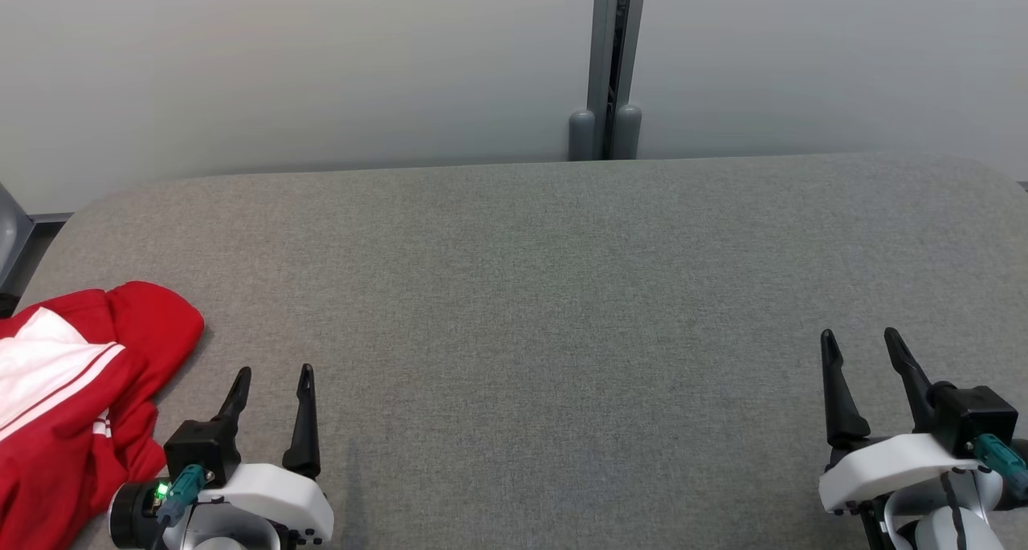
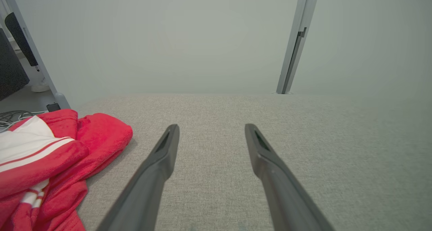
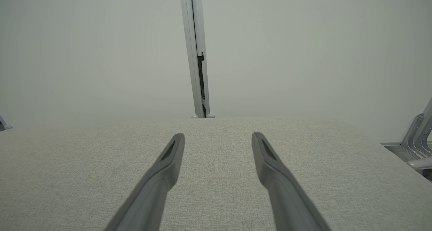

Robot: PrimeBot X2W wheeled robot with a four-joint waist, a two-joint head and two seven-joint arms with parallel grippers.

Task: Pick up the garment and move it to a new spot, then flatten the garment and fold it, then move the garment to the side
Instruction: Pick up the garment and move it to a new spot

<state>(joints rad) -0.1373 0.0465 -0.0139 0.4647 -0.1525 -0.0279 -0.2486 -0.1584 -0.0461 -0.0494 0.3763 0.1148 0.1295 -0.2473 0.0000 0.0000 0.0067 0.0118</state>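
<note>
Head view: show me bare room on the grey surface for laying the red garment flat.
The broad middle of the grey surface is bare, from the left end effector across to the right end effector and back to the wall. Crowded: the near left corner, where the garment lies bunched.

Garment (image 1: 72, 389): soft red cloth with white bands, matt, creased. Table (image 1: 562, 293): grey woven fabric cover, matt, finely rough. Wall panel (image 1: 321, 60): smooth, matt, pale. Post (image 1: 610, 52): smooth grey metal. Fingers (image 1: 303, 429): dark matt plastic; shell (image 1: 273, 494): smooth white plastic, slight sheen.
</note>
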